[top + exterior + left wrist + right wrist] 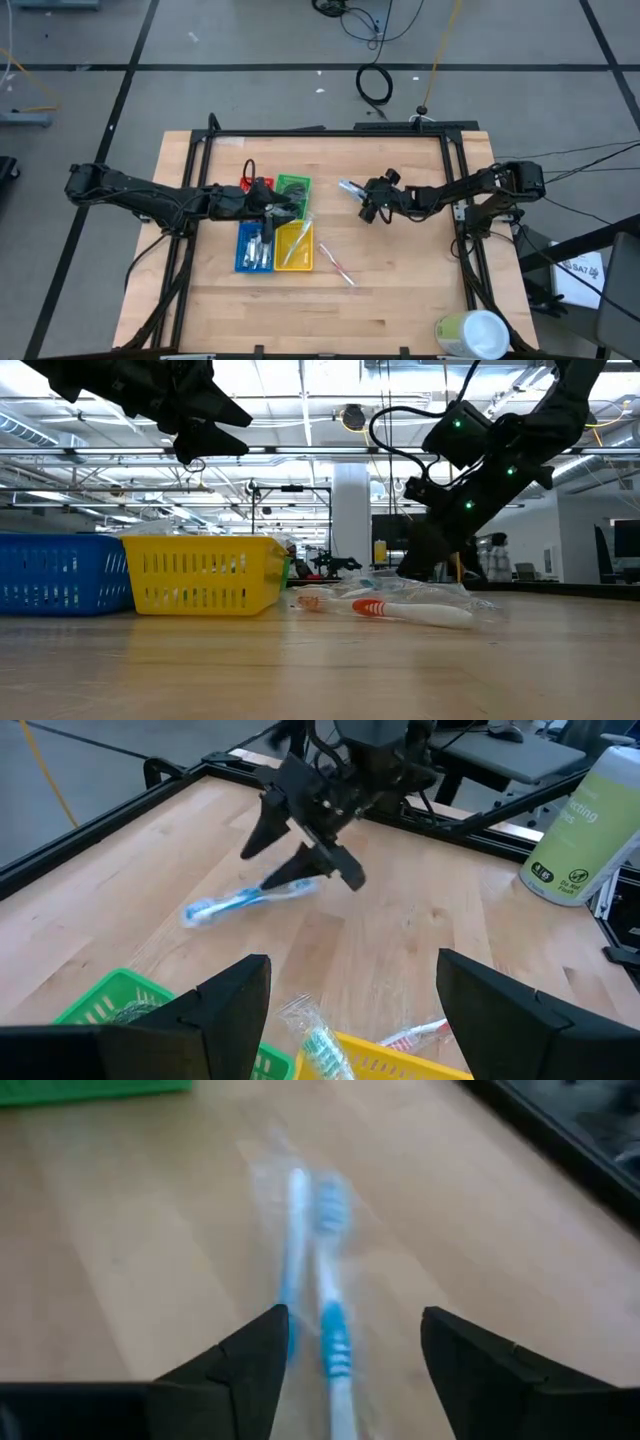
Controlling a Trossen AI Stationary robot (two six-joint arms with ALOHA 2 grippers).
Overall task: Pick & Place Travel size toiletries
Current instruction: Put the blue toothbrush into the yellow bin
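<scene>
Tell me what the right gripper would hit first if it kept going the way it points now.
Most likely the wrapped blue toothbrush: in the right wrist view it lies between the open fingers of the right gripper and runs on ahead over the bare table. Depth is unclear.

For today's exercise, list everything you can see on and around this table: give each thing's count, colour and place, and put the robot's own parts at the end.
Trays: four, red, green, blue and yellow, clustered left of the table's centre.
Blue toothbrush packet: one, clear wrap, on the wood under the right hand.
Red toothbrush packet: one, on the wood right of the yellow tray.
Cylinder: one, pale green and white, at the table's near right corner.
Left hand: open, above the trays.
Right hand: open, over the blue toothbrush packet.
</scene>
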